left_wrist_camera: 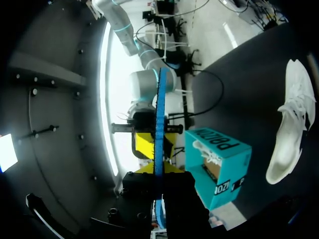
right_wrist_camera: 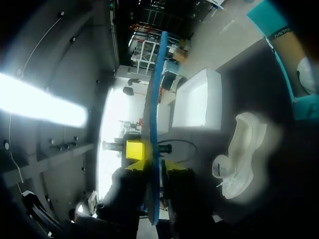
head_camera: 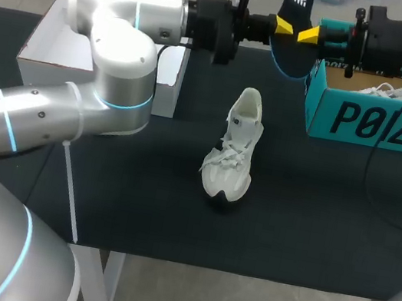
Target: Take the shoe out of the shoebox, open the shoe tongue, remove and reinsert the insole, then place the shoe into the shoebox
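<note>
Nearest on the dark surface (head_camera: 314, 217), about at its middle, a white shoe (head_camera: 235, 153) stands on its sole, toe toward the near edge, heel toward the far one, laces lying loose over the top. Farther back on the left sits a white box (head_camera: 63, 48), open at the top. Farther back on the right is the teal shoebox (head_camera: 362, 120), also open, with a second white shoe (head_camera: 387, 90) inside it. Above the far edge, between the two boxes, the dark blue-edged insole (head_camera: 298, 8) hangs in the air, well apart from the shoe. The left pincer (head_camera: 283, 26) is clamped on it from one side and the right pincer (head_camera: 309, 35) from the other, yellow tips nearly meeting. Both wrist views show the insole (left_wrist_camera: 159, 124) edge-on between the fingers.
</note>
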`<action>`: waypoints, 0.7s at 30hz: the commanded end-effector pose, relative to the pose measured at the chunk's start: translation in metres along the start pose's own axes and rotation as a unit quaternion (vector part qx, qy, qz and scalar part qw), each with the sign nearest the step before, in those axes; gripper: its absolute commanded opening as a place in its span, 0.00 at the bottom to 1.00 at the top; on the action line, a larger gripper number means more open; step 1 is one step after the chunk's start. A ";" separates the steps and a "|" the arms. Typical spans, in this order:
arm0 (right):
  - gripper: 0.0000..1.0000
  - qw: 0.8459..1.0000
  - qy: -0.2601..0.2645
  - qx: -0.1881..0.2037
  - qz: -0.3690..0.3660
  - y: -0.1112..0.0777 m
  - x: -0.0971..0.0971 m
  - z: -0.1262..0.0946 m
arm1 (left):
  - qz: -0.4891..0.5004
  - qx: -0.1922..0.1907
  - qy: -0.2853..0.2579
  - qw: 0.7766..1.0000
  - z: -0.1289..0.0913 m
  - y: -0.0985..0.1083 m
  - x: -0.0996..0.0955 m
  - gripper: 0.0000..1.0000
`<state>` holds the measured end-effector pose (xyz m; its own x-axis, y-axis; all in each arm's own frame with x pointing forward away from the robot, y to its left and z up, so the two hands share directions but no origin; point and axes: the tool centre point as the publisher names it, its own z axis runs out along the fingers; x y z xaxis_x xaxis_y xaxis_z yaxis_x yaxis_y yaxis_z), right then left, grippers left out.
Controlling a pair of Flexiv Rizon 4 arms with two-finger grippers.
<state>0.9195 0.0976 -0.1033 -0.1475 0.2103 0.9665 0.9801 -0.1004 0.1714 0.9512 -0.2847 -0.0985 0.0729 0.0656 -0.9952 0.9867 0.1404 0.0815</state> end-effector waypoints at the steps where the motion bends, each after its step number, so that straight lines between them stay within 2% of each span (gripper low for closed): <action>1: 0.00 1.000 0.001 -0.002 -0.001 -0.001 -0.002 0.000 | -0.003 -0.004 -0.004 1.000 0.006 0.000 0.000 0.13; 2: 0.00 1.000 0.002 -0.002 -0.001 -0.001 -0.002 -0.001 | -0.003 -0.004 -0.004 1.000 0.006 -0.001 0.000 0.34; 3: 0.00 1.000 0.003 -0.003 -0.001 -0.001 -0.002 -0.001 | -0.005 -0.004 -0.004 1.000 0.006 -0.001 -0.001 0.44; 4: 0.00 1.000 0.004 -0.004 -0.001 -0.001 -0.002 -0.002 | -0.007 -0.006 -0.004 1.000 0.007 -0.001 -0.001 0.67; 5: 0.00 1.000 0.004 -0.004 -0.001 -0.001 -0.002 -0.002 | -0.008 -0.008 -0.004 1.000 0.007 0.000 -0.001 1.00; 10: 0.00 1.000 0.002 -0.007 -0.006 0.002 -0.002 -0.006 | -0.051 -0.027 0.003 0.998 0.005 0.005 -0.001 1.00; 15: 0.00 1.000 -0.002 -0.020 -0.018 0.010 0.000 -0.014 | -0.126 -0.058 0.014 0.990 -0.011 0.014 0.002 1.00; 16: 0.00 0.999 -0.006 -0.023 -0.023 0.012 0.001 -0.016 | -0.155 -0.065 0.025 0.985 -0.015 0.017 0.003 1.00; 18: 0.00 0.999 -0.010 -0.032 -0.032 0.018 0.004 -0.019 | -0.200 -0.080 0.015 0.976 -0.027 0.022 0.005 1.00; 21: 0.00 0.998 -0.018 -0.044 -0.043 0.027 0.006 -0.023 | -0.295 -0.101 0.016 0.950 -0.043 0.030 0.006 1.00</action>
<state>0.9408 0.0743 -0.0926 -0.2244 0.2461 0.9429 0.9495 -0.1623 0.2684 0.9801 -0.2548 -0.1059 -0.3150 -0.0156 -0.9490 0.9006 0.3107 -0.3040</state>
